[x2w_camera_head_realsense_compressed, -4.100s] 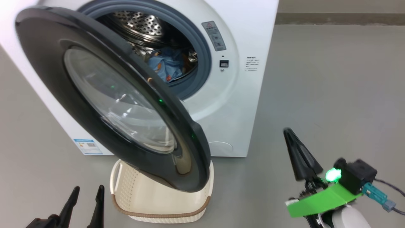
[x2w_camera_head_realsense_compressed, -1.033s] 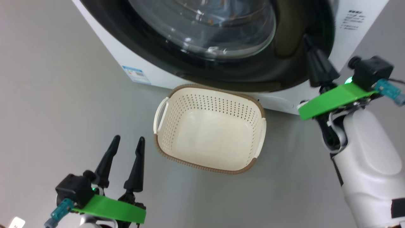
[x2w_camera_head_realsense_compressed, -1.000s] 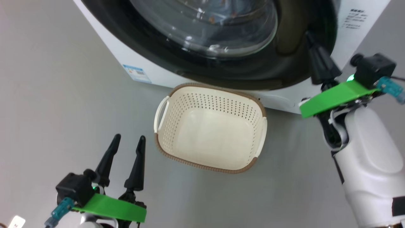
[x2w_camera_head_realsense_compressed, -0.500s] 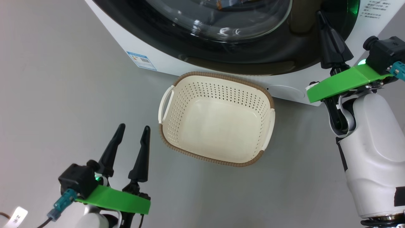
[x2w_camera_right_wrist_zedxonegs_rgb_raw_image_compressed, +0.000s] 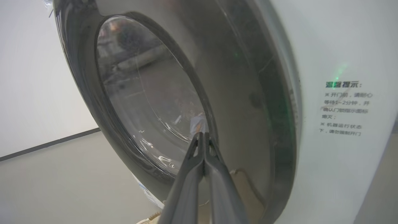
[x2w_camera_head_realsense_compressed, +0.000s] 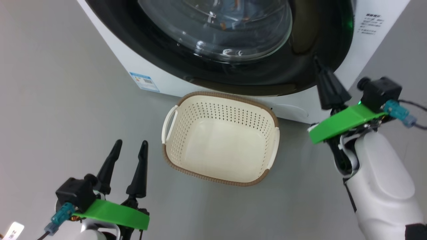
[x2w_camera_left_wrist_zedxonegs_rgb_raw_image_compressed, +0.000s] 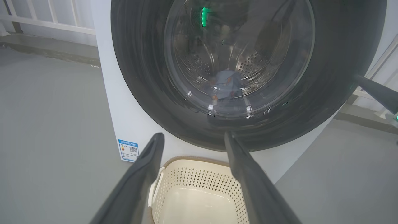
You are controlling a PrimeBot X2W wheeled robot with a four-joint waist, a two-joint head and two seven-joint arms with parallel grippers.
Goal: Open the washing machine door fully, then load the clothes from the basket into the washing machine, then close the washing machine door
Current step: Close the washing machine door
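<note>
White washing machine [x2w_camera_head_realsense_compressed: 131, 60], one door [x2w_camera_head_realsense_compressed: 300, 50], one basket [x2w_camera_head_realsense_compressed: 220, 95]; left claw [x2w_camera_head_realsense_compressed: 131, 142] apart, right claw [x2w_camera_head_realsense_compressed: 316, 60] together.

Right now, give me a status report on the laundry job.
Left gripper open, beside the basket. Right gripper shut, at the rim of the washing machine door. Door looks shut, clothes inside the drum, basket empty. No obstruction seen.

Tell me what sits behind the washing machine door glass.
Through the washing machine door, a light blue bundle of clothes lies low in the perforated steel drum. The black rim and reflections hide the rest.
</note>
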